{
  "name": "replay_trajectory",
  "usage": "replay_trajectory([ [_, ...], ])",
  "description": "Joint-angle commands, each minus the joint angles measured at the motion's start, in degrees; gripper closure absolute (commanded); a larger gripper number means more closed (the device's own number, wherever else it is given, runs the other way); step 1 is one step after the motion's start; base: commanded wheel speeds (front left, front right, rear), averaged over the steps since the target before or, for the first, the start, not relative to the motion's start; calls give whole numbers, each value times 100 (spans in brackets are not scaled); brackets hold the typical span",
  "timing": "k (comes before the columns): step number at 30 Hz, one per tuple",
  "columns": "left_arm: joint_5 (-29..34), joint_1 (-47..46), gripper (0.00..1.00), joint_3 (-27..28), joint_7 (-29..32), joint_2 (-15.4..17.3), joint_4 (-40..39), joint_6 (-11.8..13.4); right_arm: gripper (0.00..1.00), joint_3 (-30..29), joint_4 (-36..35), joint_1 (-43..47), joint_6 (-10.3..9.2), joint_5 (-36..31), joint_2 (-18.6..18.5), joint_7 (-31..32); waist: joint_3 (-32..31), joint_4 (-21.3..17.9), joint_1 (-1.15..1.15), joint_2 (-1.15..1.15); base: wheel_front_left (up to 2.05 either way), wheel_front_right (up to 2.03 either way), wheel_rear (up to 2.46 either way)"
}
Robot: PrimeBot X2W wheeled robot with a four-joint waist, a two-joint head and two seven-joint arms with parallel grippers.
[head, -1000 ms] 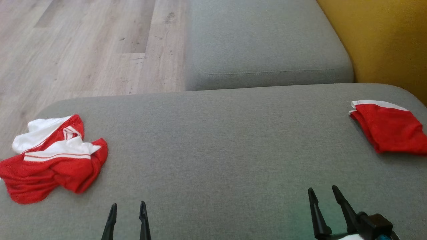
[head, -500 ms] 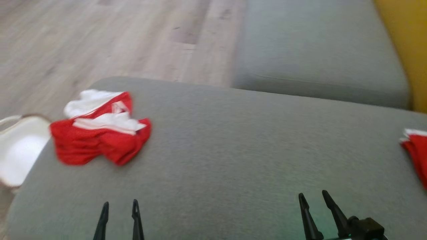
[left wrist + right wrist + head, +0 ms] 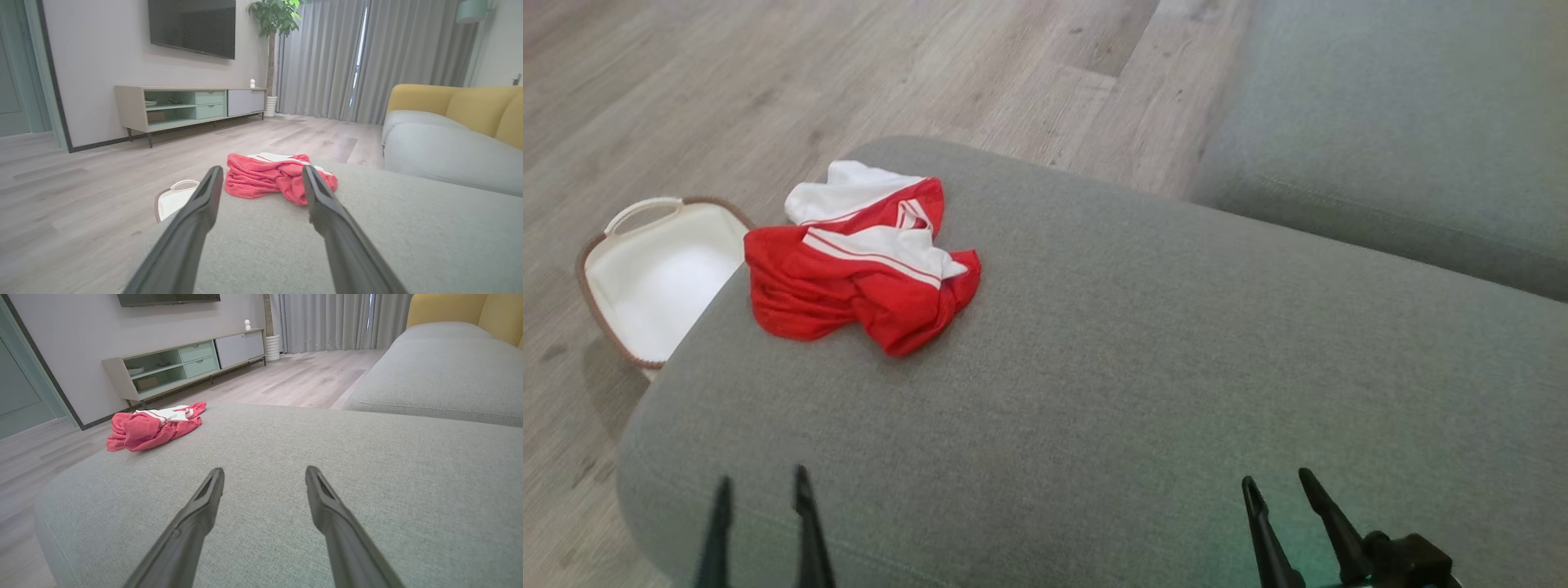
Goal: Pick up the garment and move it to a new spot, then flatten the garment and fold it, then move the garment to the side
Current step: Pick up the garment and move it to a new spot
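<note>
Garment (image 3: 858, 278): is lying crumpled far left; probably light, soft, limp.
Hold: pinching a raised red fold is seeming best.
Jaws: left and right are standing wide open, empty.

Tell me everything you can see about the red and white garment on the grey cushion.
The garment is red with white panels and thin stripes, seemingly light sports fabric. It lies crumpled in a loose heap near the far left corner of the grey cushion, beside a white basket on the floor. Only the cushion touches it.
</note>
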Motion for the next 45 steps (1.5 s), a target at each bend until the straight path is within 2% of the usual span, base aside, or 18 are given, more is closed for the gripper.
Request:
replay_trajectory([
  [1,29,-370,0,238,-31,-16,-253,8,0,83,-164,-274,39,-64,-36,-80,61,31,0,0,0,0,0],
  [4,50,-850,0,463,-31,179,-417,-135,0,38,-220,-290,39,-200,-86,-80,365,23,0,0,0,0,0],
  [7,57,-1754,0,617,-31,473,-471,-356,0,19,-360,-449,39,-334,-350,-80,949,-8,0,0,0,0,0],
  [11,-19,-3356,0,742,93,892,78,-641,0,-46,-581,-711,39,-442,-819,-80,1688,-19,0,0,0,0,0],
  [14,-145,-4728,0,720,256,1114,1006,-900,0,-173,-792,-868,39,-509,-1156,-80,2164,9,0,0,0,0,0],
  [17,-335,-5924,0,673,596,1124,2324,-1080,0,-252,-1059,-1025,39,-581,-1470,-40,2561,9,0,0,0,0,0],
  [20,-528,-6859,0,728,1113,1122,3792,-1123,0,-281,-1433,-1202,39,-626,-1731,133,2913,-56,0,0,0,0,0],
  [21,-587,-7109,0,787,1253,1120,4238,-1059,0,-279,-1566,-1253,39,-627,-1802,203,3012,-87,0,0,0,0,0],
  [26,-789,-7841,0,874,2144,1176,6119,-1038,0,-233,-2225,-1397,39,-670,-2053,530,3429,-283,0,0,0,0,0],
  [28,-933,-7936,0,950,2429,1069,6619,-1023,0,-271,-2418,-1375,39,-688,-2093,623,3517,-346,0,0,0,0,0],
  [32,-1378,-8015,0,1226,2869,908,7257,-1297,0,-447,-2717,-1300,39,-745,-2127,750,3687,-444,0,0,0,0,0],
  [36,-1556,-7991,0,1298,3122,874,7447,-1476,0,-539,-2818,-1255,39,-766,-2137,767,3733,-488,0,0,0,0,0],
  [37,-1585,-7991,84,1299,3134,890,7468,-1525,0,-553,-2836,-1255,39,-771,-2126,764,3738,-503,0,0,0,0,0],
  [38,-1607,-8005,100,1296,3033,902,7454,-1569,0,-560,-2840,-1262,39,-778,-2107,749,3724,-516,0,0,0,0,0],
  [45,-1228,-8184,100,884,1009,1287,6878,-1696,0,-375,-2469,-1381,39,-755,-1808,426,3223,-702,0,0,0,0,0],
])
